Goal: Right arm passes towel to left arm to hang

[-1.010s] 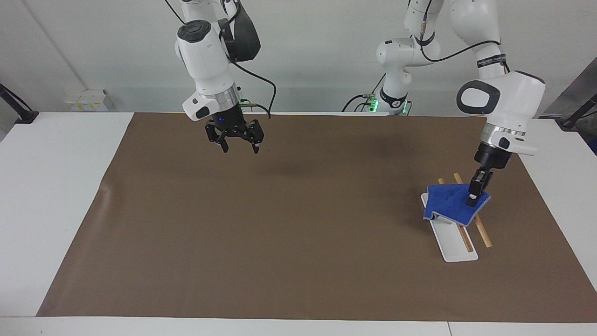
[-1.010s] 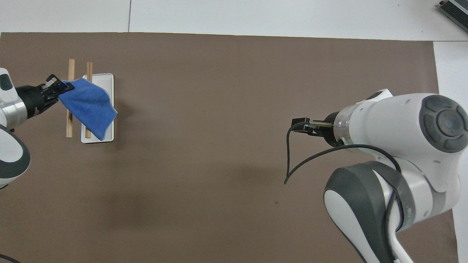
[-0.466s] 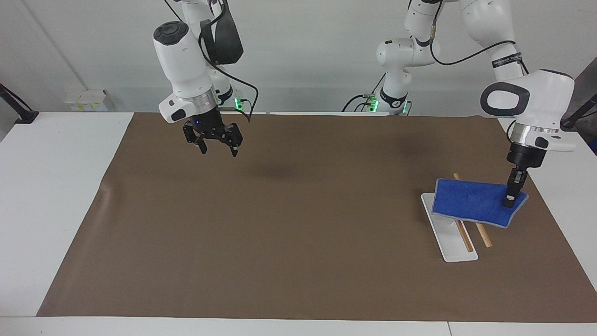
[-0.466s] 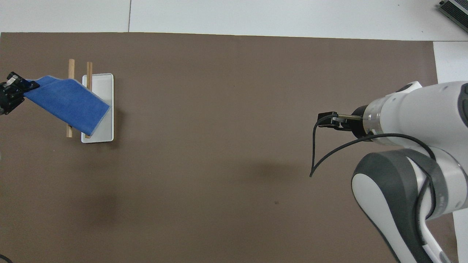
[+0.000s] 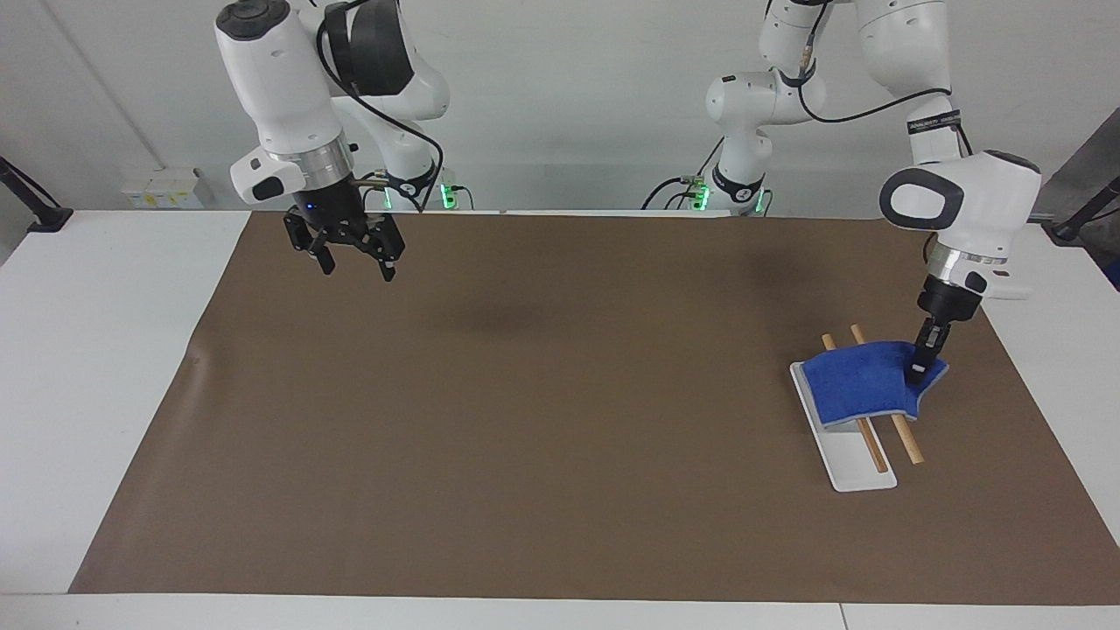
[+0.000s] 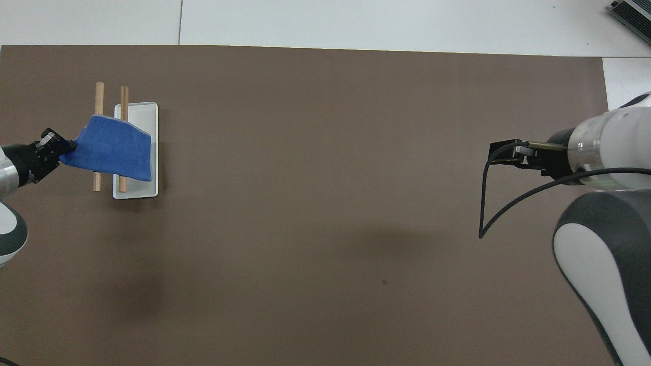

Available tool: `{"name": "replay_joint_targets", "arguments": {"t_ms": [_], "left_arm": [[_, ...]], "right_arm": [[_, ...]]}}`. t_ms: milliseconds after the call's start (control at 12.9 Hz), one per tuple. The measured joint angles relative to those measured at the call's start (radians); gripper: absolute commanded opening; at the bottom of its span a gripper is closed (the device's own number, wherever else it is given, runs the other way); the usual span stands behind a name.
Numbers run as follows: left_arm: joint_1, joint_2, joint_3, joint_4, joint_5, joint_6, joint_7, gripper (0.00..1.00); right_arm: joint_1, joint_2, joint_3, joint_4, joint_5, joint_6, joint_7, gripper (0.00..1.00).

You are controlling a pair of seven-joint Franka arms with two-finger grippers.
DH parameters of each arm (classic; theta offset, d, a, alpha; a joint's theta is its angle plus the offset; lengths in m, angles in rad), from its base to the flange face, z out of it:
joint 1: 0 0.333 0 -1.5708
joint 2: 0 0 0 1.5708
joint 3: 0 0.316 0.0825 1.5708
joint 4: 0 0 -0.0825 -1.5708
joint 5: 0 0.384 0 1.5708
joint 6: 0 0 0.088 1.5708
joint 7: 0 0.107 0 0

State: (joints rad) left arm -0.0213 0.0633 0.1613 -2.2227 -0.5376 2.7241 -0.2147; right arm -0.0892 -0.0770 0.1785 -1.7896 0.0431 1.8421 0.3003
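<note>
The blue towel lies draped across two wooden rods of a small rack with a white base, toward the left arm's end of the table. My left gripper is shut on the towel's corner, on the outer side of the rods. My right gripper hangs open and empty above the brown mat toward the right arm's end of the table.
A brown mat covers most of the white table. A thin black cable loops from the right wrist. The rack is the only object standing on the mat.
The right arm has risen and drawn back toward its own end of the table, still open. The left gripper pulled the towel out across the rods, then came back slightly, and the towel settled lower.
</note>
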Motion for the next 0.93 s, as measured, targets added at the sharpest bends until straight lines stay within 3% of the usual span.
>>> {"name": "replay_joint_targets", "arguments": {"t_ms": [233,311,466,544,933], "left_arm": [[-0.012,-0.009,-0.002,-0.043,0.0,0.023,0.0,0.0],[-0.014,-0.01,-0.002,-0.05,0.0,0.026,0.0,0.15],[-0.021,-0.013,-0.003,-0.056,0.0,0.027,0.0,0.73],[-0.025,-0.014,-0.003,-0.057,0.0,0.027,0.0,0.88],[-0.026,-0.021,0.021,-0.055,0.0,0.018,0.08,0.88]], "right_arm": [[0.105,-0.001,-0.134,0.051,0.0,-0.084,-0.003,1.0],[0.159,-0.001,-0.194,0.064,-0.001,-0.106,-0.003,1.0],[0.209,-0.001,-0.255,0.082,-0.019,-0.136,-0.018,1.0],[0.214,-0.001,-0.262,0.086,-0.029,-0.142,-0.034,1.0],[0.216,-0.001,-0.265,0.087,-0.031,-0.164,-0.053,1.0]]}}
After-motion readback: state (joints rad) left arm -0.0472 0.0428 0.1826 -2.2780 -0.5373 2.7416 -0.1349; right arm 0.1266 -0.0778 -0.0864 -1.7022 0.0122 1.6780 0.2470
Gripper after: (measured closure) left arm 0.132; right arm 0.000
